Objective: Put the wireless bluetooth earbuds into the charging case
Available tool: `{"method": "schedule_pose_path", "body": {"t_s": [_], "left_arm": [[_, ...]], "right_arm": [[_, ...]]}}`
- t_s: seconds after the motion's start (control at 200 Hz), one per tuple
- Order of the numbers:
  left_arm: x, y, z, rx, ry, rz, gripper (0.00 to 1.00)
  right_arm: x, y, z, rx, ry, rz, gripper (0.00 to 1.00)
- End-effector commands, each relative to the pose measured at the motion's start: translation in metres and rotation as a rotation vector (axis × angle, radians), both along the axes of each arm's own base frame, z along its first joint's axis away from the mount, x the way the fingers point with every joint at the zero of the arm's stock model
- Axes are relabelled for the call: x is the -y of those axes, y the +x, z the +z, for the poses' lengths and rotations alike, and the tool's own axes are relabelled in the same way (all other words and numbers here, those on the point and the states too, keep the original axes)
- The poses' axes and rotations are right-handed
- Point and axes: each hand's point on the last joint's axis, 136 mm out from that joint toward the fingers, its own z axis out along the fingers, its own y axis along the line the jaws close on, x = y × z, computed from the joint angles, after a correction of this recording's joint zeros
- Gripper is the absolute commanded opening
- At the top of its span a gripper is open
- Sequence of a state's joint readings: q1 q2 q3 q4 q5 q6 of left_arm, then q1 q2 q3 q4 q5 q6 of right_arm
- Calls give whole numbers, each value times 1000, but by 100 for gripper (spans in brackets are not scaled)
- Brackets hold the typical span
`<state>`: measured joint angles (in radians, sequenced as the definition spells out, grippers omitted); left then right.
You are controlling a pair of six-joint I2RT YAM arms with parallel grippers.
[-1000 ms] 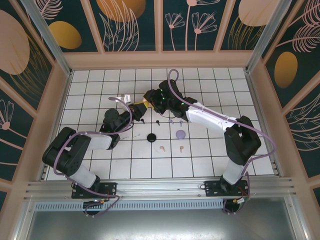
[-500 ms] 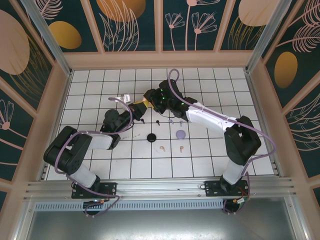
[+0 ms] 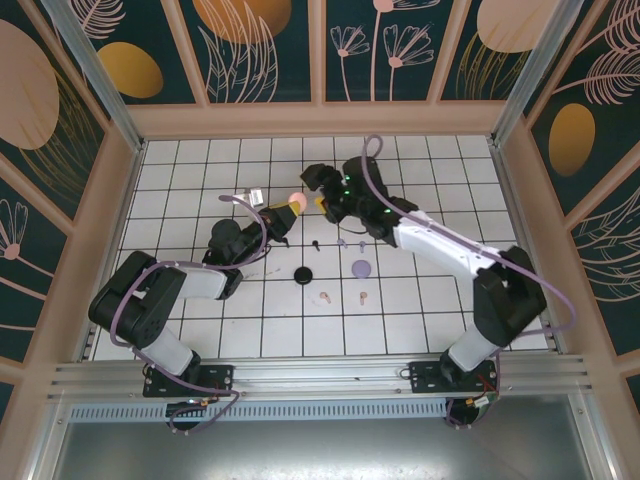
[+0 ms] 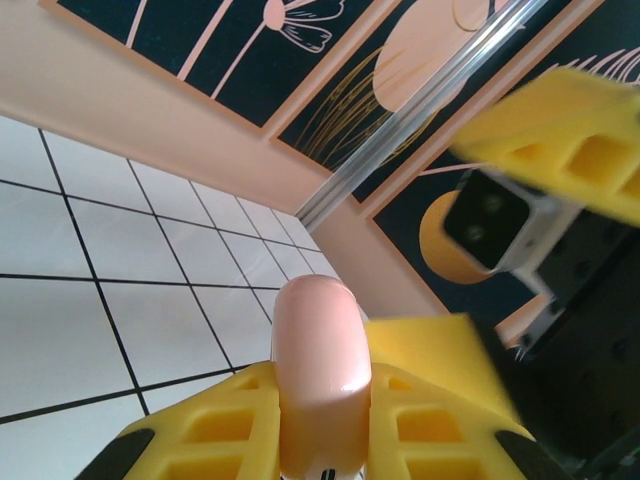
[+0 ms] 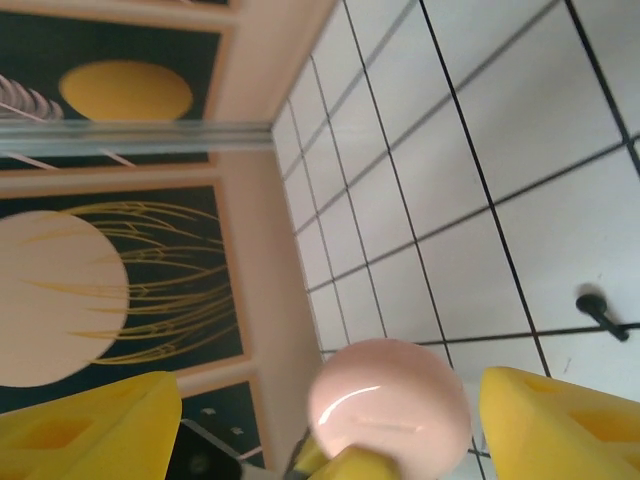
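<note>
Pink case [image 4: 322, 370] clamped between left tool's [image 4: 322, 405] yellow fingers [image 4: 428, 375].

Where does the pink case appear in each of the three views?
Top external: the pink case sits above centre, held by the left pincer.
Left wrist: pink case at bottom centre, edge-on.
Right wrist: pink case at bottom centre, round face showing.
Shared landmark: the white tiled table.
</note>
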<state>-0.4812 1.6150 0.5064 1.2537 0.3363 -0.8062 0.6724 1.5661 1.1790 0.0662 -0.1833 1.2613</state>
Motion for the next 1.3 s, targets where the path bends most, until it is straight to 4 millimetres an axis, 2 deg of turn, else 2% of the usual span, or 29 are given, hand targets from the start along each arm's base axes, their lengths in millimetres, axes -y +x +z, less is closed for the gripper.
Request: {"method": "schedule_pose_path", "body": {"t_s": [0.0,0.12,0.17,0.195,0.29,0.44,0.606,0.891,1.291], "left_arm": [[8,-2,13,29,8,-39,0],[15,-4,13,30,62,-78,0],[18,-5,15,35,88,-101,0],[20,-6,15,35,102,-113,0],[25,-8,17,43,144,-153,0],[36,-14,21,59,179,-236,0],[45,-22,24,58,188,-319,0],[53,-33,29,50,176,-415,0],[57,-46,43,68,148,-488,0]], "right_arm": [[33,-5,30,167,-41,-3,79],[63,-13,29,334,-172,81,80],[64,-25,31,434,-230,152,79],[75,-22,32,483,-268,158,79],[82,-38,32,648,-372,258,79],[75,-59,17,774,-427,410,79],[67,-66,-2,792,-399,477,78],[51,-62,-2,803,-350,535,76],[37,-45,-3,793,-346,539,71]]}}
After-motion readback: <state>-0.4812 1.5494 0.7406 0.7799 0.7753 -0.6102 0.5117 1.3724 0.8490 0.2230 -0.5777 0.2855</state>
